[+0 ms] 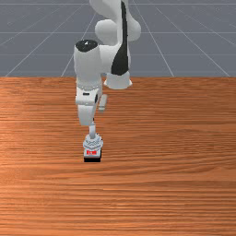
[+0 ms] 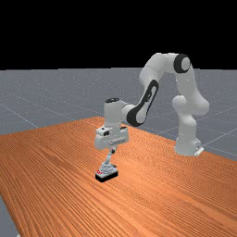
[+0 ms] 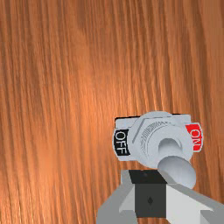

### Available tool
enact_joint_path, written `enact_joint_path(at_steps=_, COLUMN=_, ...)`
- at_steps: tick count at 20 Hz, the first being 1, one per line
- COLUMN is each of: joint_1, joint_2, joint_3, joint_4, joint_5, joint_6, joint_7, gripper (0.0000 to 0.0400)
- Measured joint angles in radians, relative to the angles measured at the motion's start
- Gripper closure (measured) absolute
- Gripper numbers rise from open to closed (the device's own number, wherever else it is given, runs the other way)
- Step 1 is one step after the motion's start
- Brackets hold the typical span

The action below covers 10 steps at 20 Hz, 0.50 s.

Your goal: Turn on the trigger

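In the far view my gripper (image 2: 113, 151) points down just above the switch (image 2: 107, 173), its fingertips by the top of the lever (image 2: 109, 159). The lever leans slightly away from the red-marked end. The front view has the switch (image 1: 92, 145) below the hand, red label toward the camera. In the wrist view the shut gripper (image 3: 150, 193) is right beside the lever's round tip (image 3: 177, 169), holding nothing; whether they touch I cannot tell. The black OFF label (image 3: 121, 142) and red ON label (image 3: 195, 137) sit at opposite ends of the switch.
The wooden table (image 1: 175, 184) spreads around the switch. The arm's base (image 2: 187, 146) stands at the table's edge on the far view's right.
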Motion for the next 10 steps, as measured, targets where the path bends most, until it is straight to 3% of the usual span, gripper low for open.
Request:
enact_joint_path(at_steps=1, joint_1=-0.001, joint_2=-0.004, joint_3=0.002, joint_4=-0.011, joint_5=0.013, joint_6=0.049, joint_7=0.014, gripper=0.0400)
enact_joint_path(at_steps=4, joint_1=0.000, joint_2=0.009, joint_3=0.006, joint_4=0.049, joint_5=0.019, joint_6=0.041, joint_7=0.015, gripper=0.0400)
enact_joint_path(at_steps=9, joint_1=0.020, joint_2=0.055, joint_3=-0.010, joint_4=0.134, joint_5=-0.016, joint_6=-0.033, joint_7=0.049, gripper=0.0400)
enact_joint_path(at_steps=10, joint_1=0.010, joint_2=0.063, joint_3=0.000, joint_4=0.158, joint_5=0.002, joint_6=-0.090, joint_7=0.031, gripper=0.0400)
